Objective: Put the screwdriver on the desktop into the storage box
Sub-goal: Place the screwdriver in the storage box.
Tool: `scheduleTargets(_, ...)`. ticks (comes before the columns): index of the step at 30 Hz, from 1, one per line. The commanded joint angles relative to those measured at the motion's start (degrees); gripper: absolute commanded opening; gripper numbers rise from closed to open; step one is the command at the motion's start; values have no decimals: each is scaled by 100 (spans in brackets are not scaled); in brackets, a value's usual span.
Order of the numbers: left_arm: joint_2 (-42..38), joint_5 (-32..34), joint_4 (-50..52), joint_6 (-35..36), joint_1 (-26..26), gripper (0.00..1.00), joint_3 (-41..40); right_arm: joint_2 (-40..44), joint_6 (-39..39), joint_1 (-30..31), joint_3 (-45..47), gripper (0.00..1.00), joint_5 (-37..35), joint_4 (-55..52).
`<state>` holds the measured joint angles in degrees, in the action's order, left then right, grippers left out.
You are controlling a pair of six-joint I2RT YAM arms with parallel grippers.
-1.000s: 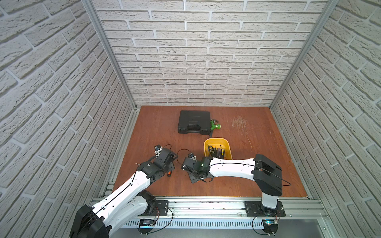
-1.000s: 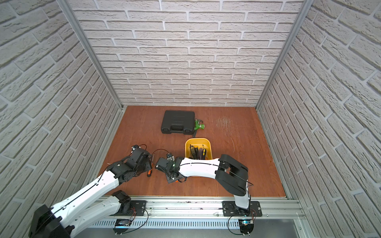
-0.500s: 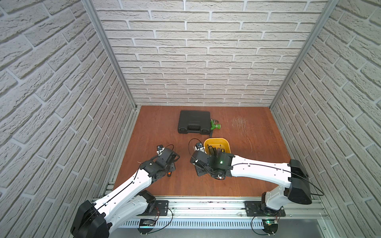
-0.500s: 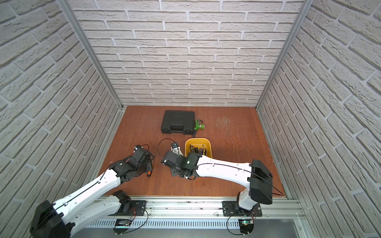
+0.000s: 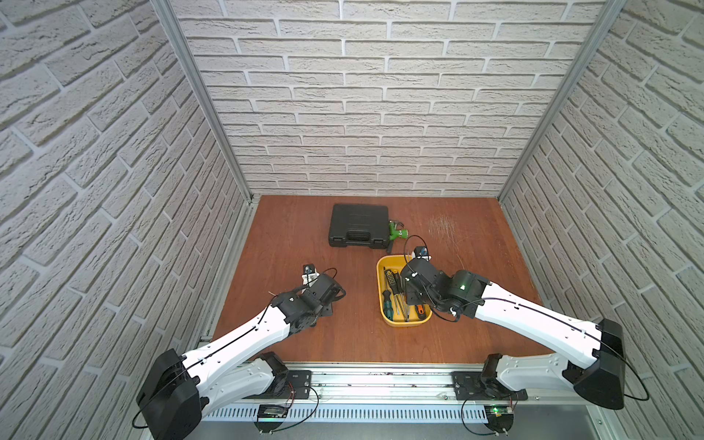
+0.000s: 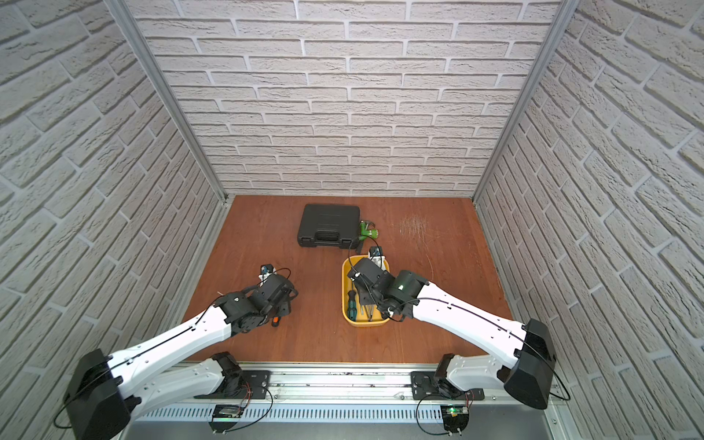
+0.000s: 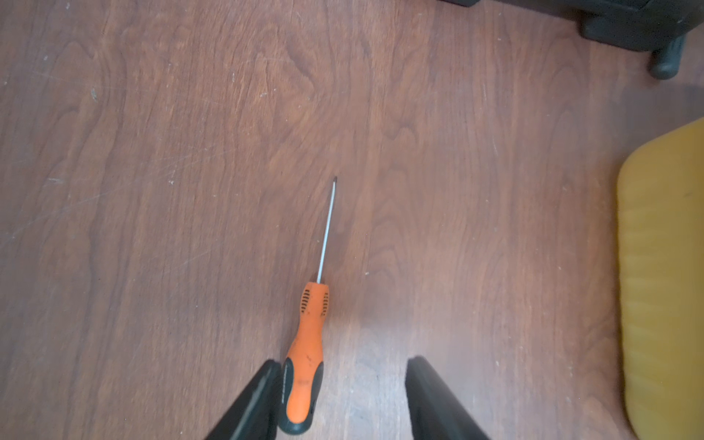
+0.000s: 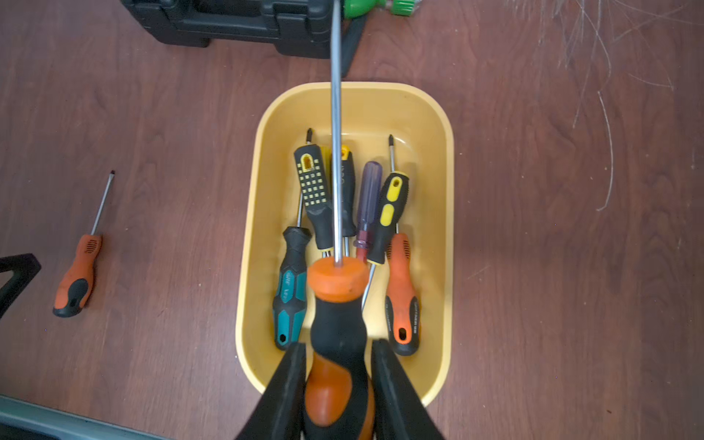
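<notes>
My right gripper (image 8: 339, 344) is shut on the handle of a large orange-and-black screwdriver (image 8: 337, 316). It hangs over the yellow storage box (image 8: 430, 152), shaft pointing towards the far end. In both top views this gripper (image 5: 413, 301) hovers above the box (image 5: 404, 323) (image 6: 364, 324). A small orange screwdriver (image 7: 308, 343) (image 8: 78, 274) lies on the desktop (image 5: 343, 343). My left gripper (image 7: 344, 364) stands open over its handle end, which lies below the fingers, touching neither. A top view shows the handle (image 6: 275, 322) just under that gripper (image 6: 281, 310).
Several screwdrivers (image 8: 316, 194) lie lengthwise in the box. A black latched tool case (image 5: 358, 226) sits at the back with a green tool (image 5: 396, 230) beside it. A pale scratched patch (image 5: 442, 224) marks the back right. Brick walls close in three sides.
The right arm has swung from beside the left gripper rightwards to above the storage box, carrying the large screwdriver. The left arm has hardly moved.
</notes>
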<state>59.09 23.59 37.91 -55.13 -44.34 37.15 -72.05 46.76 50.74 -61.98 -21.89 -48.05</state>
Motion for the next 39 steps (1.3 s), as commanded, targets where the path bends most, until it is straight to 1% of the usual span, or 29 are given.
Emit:
scheduleTargets(1, -4, 258, -15, 3, -35, 57, 86, 130, 59, -89, 88, 2, 152, -19)
scheduleTargets(11, -428, 530, -221, 102, -19, 62, -114, -257, 86, -152, -51, 2, 578, -157)
scheduleTargets(17, -598, 645, -121, 165, 61, 64, -40, -178, 60, -152, 22, 2, 503, -128)
scheduleTargets(24, -663, 507, -83, 152, 256, 64, -76, -207, 45, -161, 85, 2, 396, -141)
scheduleTargets(29, -754, 323, -120, 169, 435, 65, -137, -275, 61, -161, 88, 2, 450, -153)
scheduleTargets(33, -872, 319, -102, 223, 560, 65, -162, -342, -13, -172, 34, 2, 368, -219)
scheduleTargets(39, -995, 246, -67, 266, 628, 66, -234, -495, -9, -174, 1, 2, 452, -251)
